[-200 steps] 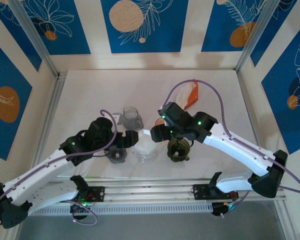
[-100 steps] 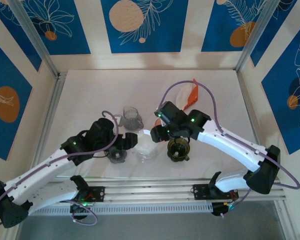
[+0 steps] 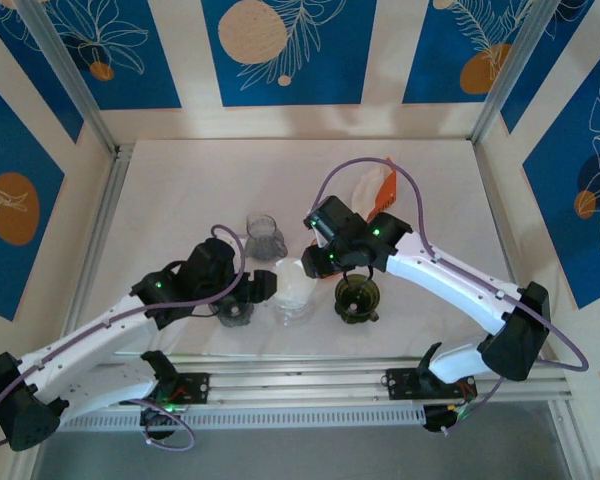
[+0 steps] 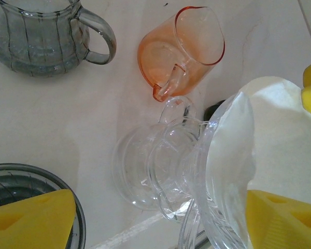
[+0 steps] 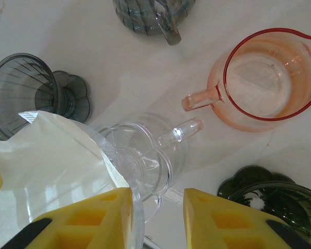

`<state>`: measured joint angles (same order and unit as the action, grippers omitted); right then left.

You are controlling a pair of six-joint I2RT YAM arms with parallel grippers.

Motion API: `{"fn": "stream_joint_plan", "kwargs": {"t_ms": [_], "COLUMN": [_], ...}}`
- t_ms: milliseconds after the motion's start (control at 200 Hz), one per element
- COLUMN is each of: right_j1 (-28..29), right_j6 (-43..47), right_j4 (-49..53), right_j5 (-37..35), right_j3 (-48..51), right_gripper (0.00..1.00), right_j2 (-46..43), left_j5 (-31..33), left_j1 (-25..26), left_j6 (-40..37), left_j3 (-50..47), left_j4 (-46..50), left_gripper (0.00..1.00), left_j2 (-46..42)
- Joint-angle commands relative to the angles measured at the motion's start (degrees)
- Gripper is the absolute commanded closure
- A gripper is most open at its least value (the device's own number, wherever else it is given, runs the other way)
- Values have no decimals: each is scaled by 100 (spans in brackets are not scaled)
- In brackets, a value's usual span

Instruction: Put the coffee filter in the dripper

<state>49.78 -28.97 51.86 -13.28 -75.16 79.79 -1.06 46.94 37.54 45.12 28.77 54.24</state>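
Two pincers flank the clear dripper (image 3: 296, 292) on the bench (image 3: 180, 190). I see the white filter (image 5: 52, 155) sitting inside it. My left pincer (image 4: 160, 218) is released, fingers wide apart. My right pincer (image 5: 158, 207) straddles the rim, half closed, not yet clamped.

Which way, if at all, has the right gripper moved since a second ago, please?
Yes: in the top view the right gripper has drifted slightly left and toward the far wall, judged against the green dripper, which has stayed put.
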Motion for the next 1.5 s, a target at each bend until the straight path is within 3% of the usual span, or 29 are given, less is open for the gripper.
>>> {"fn": "stream_joint_plan", "kwargs": {"t_ms": [0, 430, 485, 580, 770, 970, 1496], "right_j1": [-4, 102, 115, 191, 300, 327, 348], "right_j6": [28, -48, -29, 5, 50, -22, 76], "right_j4": [-1, -62, -52, -77, 73, 231, 274], "right_j5": [124, 30, -3, -33, 255, 176, 39], "right_j3": [-33, 185, 119, -31, -294, -316, -275], "right_gripper": [67, 66, 59, 36, 24, 24, 34], "right_j2": [-38, -12, -58, -162, 145, 679, 1216], "left_j5": [6, -25, -34, -28, -43, -80, -112], "left_j1": [-77, -109, -114, -111, -115, -116, -123], "left_j6": [-2, 64, 73, 73, 78, 87, 87], "left_j3": [-56, -162, -162, -162, -155, -172, -193], "left_j4": [-89, -140, -140, -136, -168, -193, -259], "left_gripper": [17, 19, 19, 19, 19, 19, 19], "left_j2": [-5, 78, 85, 73, 69, 98, 146]}}
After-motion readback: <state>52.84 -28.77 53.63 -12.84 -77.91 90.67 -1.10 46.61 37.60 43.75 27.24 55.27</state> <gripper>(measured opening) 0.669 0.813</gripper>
